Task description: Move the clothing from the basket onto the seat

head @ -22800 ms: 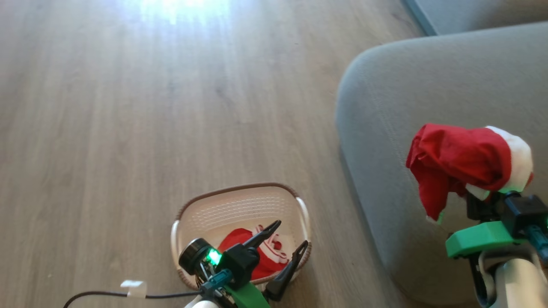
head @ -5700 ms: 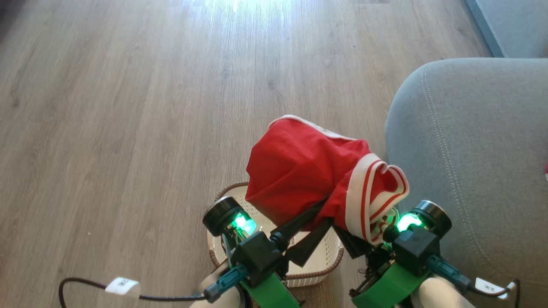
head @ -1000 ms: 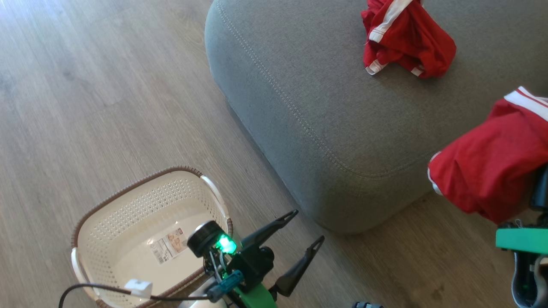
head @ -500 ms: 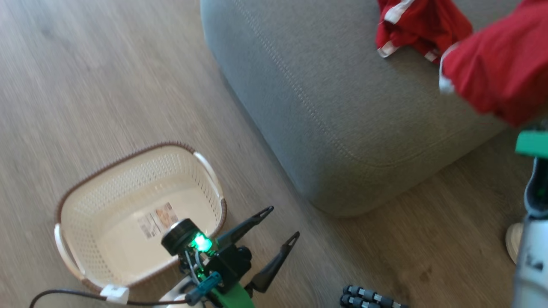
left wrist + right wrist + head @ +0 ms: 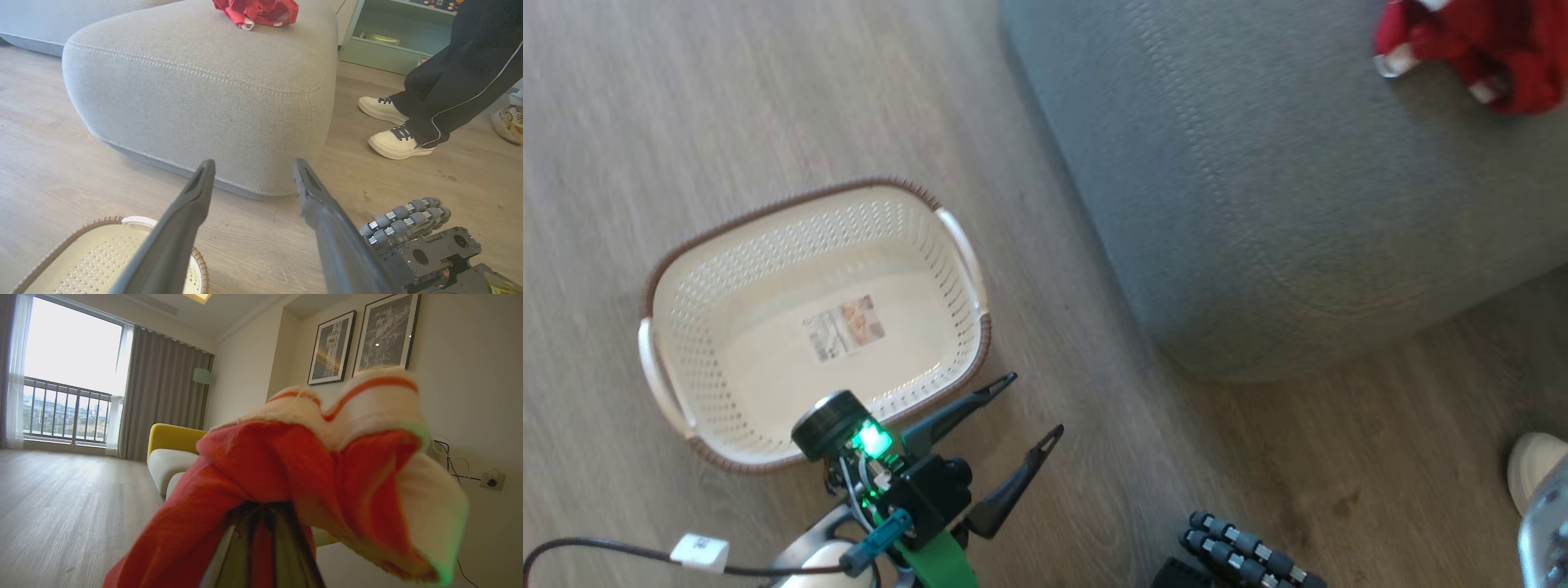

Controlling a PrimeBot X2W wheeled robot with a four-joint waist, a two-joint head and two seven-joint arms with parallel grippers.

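Two red garments are accounted for, and neither is in the basket (image 5: 817,193). One garment (image 5: 1486,57) is seen lying crumpled on top of the seat (image 5: 1298,204), at about 2 o'clock from the left claw (image 5: 1036,403) in the head view. The other garment (image 5: 310,465) is held by the right claw (image 5: 265,535), whose fingers are pressed together on a fold of it, with the red cloth and its white striped band draped over the tips. Whether this garment is above the seat yet cannot be told, since only the room beyond is seen behind it. The left claw is spread wide and has hold of nothing. It hangs above the floor (image 5: 686,98), with the basket at about 10 o'clock from it. The basket is bare apart from a paper label (image 5: 845,328) on its bottom.

The cloth is judged to be light, soft and limp. It can be expected to sag and swing from any single pinch, and no care against breakage is called for. A thin single layer might slide out between the smooth fingers, so a thick gathered fold or the banded hem is judged the best place to be gripped. On release the fabric may cling to the fingertips, so a wide opening made low over the seat is advised.
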